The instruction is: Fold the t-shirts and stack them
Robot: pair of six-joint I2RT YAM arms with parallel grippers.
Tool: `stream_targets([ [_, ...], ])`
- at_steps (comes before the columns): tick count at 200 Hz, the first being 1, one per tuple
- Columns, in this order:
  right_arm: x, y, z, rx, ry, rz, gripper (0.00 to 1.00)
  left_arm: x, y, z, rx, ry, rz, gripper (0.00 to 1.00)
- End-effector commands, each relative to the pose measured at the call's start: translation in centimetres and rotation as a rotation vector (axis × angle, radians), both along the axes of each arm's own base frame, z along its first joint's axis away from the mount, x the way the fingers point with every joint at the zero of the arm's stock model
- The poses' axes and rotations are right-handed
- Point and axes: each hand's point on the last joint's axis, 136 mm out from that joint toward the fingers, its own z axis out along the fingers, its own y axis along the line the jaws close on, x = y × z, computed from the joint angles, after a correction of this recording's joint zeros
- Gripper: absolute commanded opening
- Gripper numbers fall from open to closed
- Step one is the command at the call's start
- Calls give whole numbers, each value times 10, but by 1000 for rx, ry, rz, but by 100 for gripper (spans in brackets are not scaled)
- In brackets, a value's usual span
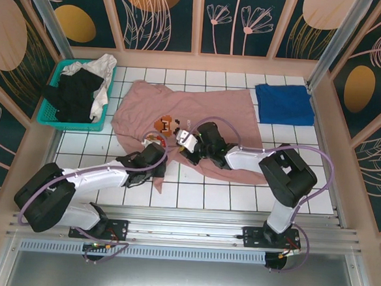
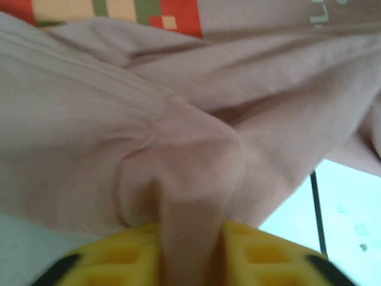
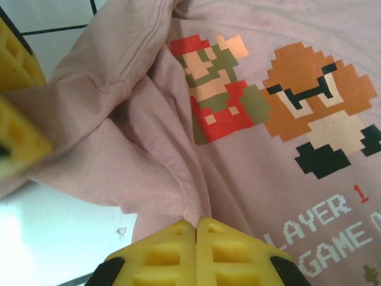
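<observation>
The dusty-pink t-shirt (image 1: pixel 206 108) lies spread and rumpled on the white tiled table, its pixel-art print (image 1: pixel 165 125) near the left middle. My left gripper (image 1: pixel 155 155) is closing on a fold of pink t-shirt (image 2: pixel 178 149); the cloth runs down between its yellow fingers (image 2: pixel 119 262). My right gripper (image 1: pixel 187 143) is shut, pinching a ridge of the pink t-shirt (image 3: pixel 149 161) just below the print (image 3: pixel 220 95). The two grippers sit close together at the shirt's near left edge. A royal-blue t-shirt (image 1: pixel 285 104) lies folded at the back right.
A teal basket (image 1: pixel 67 124) at the back left holds a black t-shirt (image 1: pixel 76 92) and a white one (image 1: pixel 104 68). Patterned walls close in the table on three sides. Bare tiles (image 1: pixel 193 195) lie along the near edge in front of the shirt.
</observation>
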Motion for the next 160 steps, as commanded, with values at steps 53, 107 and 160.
stream_targets([
  [53,-56,-6,55,209,-376,80,49,21,28,111,-197,-239,146,0],
  [107,-106,32,78,404,-675,106,65,55,41,118,-285,-197,204,0],
  [160,-104,58,72,444,-638,81,62,63,41,131,-306,-217,200,0],
])
